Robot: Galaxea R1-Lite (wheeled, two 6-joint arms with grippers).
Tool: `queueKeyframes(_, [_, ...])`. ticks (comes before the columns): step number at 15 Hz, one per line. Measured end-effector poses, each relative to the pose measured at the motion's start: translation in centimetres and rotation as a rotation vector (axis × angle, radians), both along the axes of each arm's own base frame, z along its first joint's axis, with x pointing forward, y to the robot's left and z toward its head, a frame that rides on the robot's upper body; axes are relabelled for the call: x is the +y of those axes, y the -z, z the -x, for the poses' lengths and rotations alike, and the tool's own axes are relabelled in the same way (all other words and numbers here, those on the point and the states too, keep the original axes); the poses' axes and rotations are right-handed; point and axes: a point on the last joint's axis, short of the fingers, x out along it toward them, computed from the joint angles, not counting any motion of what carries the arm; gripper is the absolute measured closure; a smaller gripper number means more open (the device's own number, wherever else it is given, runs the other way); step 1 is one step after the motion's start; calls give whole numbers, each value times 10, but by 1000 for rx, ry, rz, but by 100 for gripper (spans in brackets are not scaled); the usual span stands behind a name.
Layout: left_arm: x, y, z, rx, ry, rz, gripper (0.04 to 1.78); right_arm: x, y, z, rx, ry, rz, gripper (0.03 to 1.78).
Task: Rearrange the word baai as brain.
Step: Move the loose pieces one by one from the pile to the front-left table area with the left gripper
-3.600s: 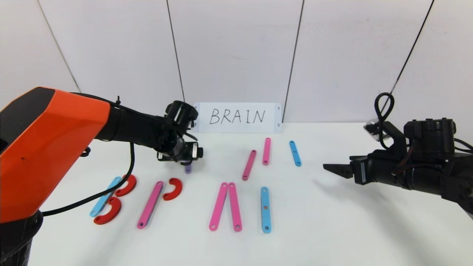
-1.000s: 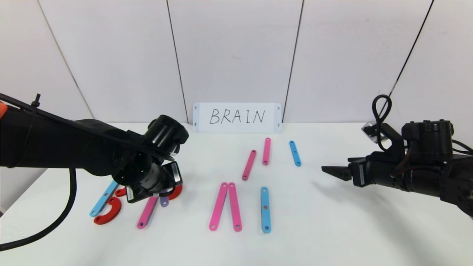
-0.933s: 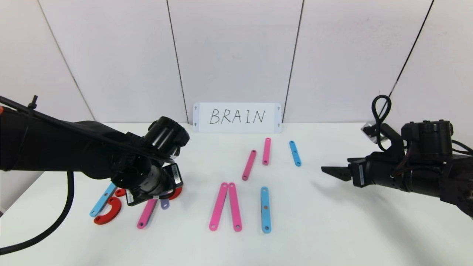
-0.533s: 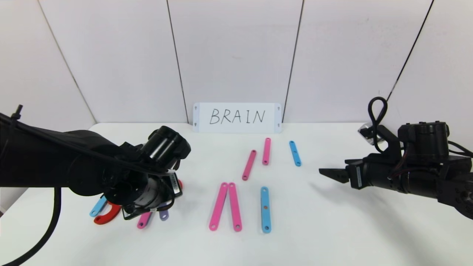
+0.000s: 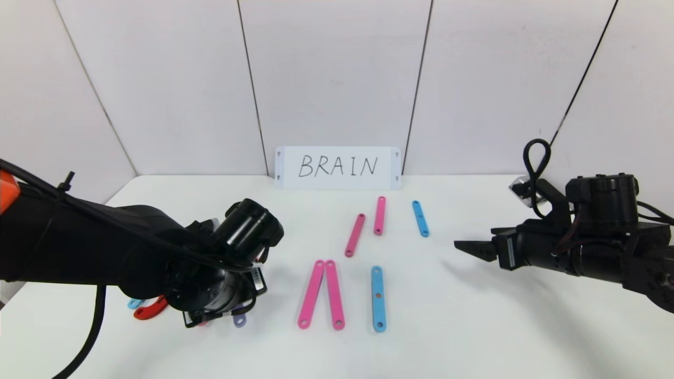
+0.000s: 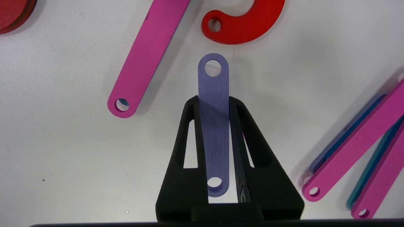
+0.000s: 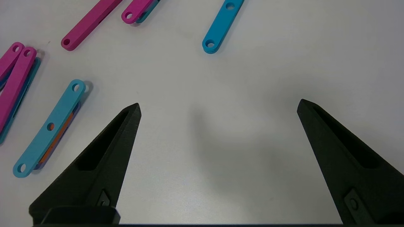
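Progress toward BRAIN, seen from the head and both wrists. The left claw point(image 6: 214, 104), low over the near left of the tabletop point(image 5: 474, 326), is pinching a short purple strip point(image 6: 213, 126) edgewise between closed fingers; the strip's free end is lying just short of a red curve point(image 6: 244, 26) and beside a long pink strip point(image 6: 148, 53), the stem and bowl of an R that is lacking only its leg. Whether the strip is already touching the tabletop cannot be told. The B is mostly hiding behind the left arm; only a red tip point(image 5: 150, 311) and a blue tip point(image 5: 134, 303) are showing. At centre, two pink strips point(image 5: 321, 295) are forming an A with no crossbar, and a blue strip point(image 5: 377, 298) is serving as I. Three loose strips point(image 5: 379, 215) farther back are waiting, probably for the N. The right claw point(image 7: 217, 108) is hovering wide open and empty over bare tabletop to the right.
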Motion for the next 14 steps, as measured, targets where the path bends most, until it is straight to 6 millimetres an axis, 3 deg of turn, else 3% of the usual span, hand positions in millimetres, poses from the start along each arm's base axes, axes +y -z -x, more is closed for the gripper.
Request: queueKeyframes(14, [-3, 24, -7, 17, -32, -62, 155, 2, 3, -1, 12, -6, 1, 8])
